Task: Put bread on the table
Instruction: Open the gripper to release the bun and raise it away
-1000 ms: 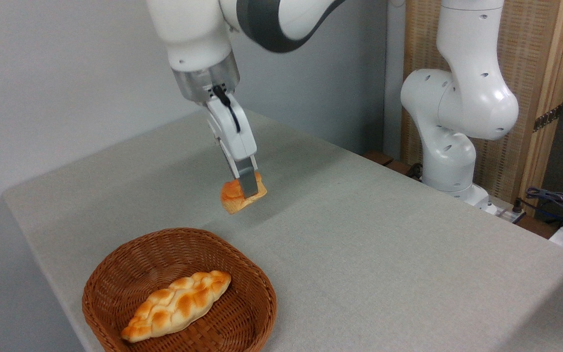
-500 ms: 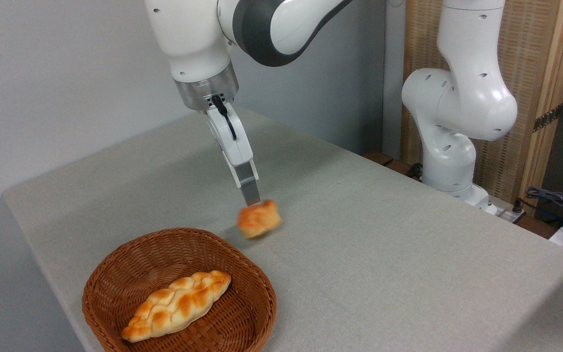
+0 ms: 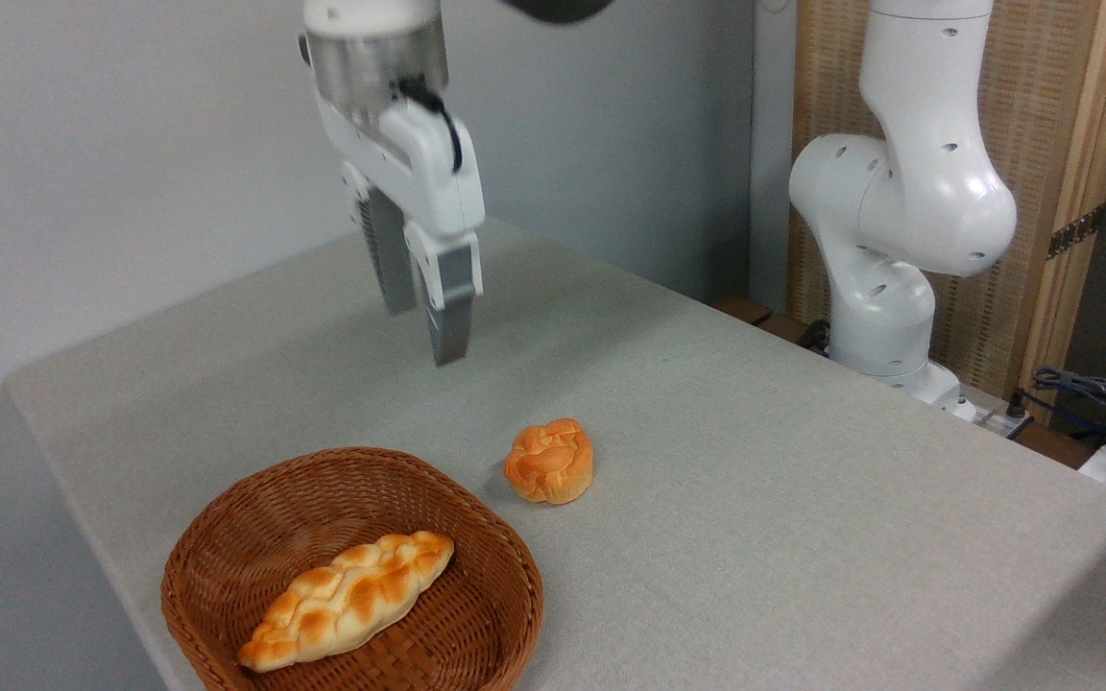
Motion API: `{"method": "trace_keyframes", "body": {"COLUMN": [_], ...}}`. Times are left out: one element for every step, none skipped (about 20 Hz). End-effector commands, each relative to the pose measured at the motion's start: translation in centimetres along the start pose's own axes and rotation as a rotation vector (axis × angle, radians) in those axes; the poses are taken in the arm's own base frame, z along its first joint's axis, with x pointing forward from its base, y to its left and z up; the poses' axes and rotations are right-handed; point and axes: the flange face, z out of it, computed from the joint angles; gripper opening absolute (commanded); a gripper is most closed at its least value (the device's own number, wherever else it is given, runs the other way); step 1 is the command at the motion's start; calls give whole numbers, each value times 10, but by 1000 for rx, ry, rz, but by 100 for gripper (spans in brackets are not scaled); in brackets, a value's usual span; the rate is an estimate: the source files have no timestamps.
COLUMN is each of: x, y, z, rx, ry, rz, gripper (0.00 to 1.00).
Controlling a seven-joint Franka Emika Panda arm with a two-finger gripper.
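The bread (image 3: 549, 462), a small golden-orange knotted bun, lies on the grey-beige table (image 3: 755, 461) just right of the wicker basket's rim. My gripper (image 3: 423, 331) hangs well above the cloth, up and to the left of the bun. It is open, with nothing between its two grey fingers.
A brown wicker basket (image 3: 227, 537) at the front left holds a long braided loaf (image 3: 348, 597). The arm's white base (image 3: 889, 240) stands past the table's far right edge, with cables (image 3: 1100, 403) beside it. A grey wall runs behind.
The gripper let the bun go; it dropped and rolled to rest on the cloth beside the basket. The gripper has opened, risen and turned.
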Motion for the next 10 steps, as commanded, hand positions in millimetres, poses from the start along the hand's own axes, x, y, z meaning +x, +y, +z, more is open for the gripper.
{"method": "trace_keyframes", "body": {"x": [9, 11, 11, 4, -3, -5, -6, -6, -11, -13], "y": [-7, -9, -10, -17, -23, -26, -27, -27, -32, -34], "z": [-31, -36, -38, -38, -40, -42, -42, -43, -45, -46], "rx": [4, -7, -17, -18, -16, -12, -12, -9, -6, -5], "ry": [-2, -16, -28, -29, -27, -23, -23, -19, -17, -16], "rz": [-63, -87, -109, -132, -143, -144, -142, -144, -156, -160], "gripper": [100, 100, 100, 100, 100, 100, 100, 100, 100, 100]}}
